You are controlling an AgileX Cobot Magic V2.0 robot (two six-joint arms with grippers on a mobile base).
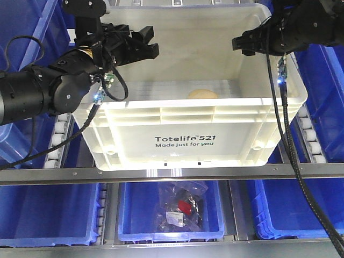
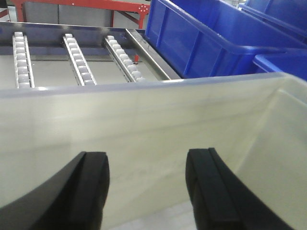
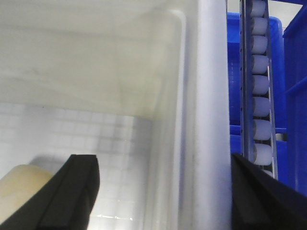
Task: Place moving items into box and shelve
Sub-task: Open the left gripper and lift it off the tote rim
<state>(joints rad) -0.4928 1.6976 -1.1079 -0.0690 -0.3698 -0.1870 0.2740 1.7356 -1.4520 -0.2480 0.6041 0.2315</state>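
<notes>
The white box (image 1: 183, 137) printed "Totelife 521" sits on the roller shelf. One pale tan bun-like moving item (image 1: 203, 94) lies on its floor toward the front. In the right wrist view the item (image 3: 19, 184) shows at the lower left. My left gripper (image 1: 146, 43) hangs open over the box's left side, and the left wrist view shows the left gripper (image 2: 146, 167) facing the inner wall (image 2: 144, 115) with nothing between its fingers. My right gripper (image 1: 239, 45) is open at the box's right side. There the right gripper (image 3: 165, 167) straddles the box's right wall (image 3: 206, 120).
Blue bins (image 1: 328, 91) flank the box on both sides and fill the shelf below. One lower bin (image 1: 172, 212) holds bagged items. A metal shelf rail (image 1: 172, 173) runs across the front, under the box. Roller tracks (image 2: 76, 60) lie behind the box and a roller track (image 3: 259, 81) beside it.
</notes>
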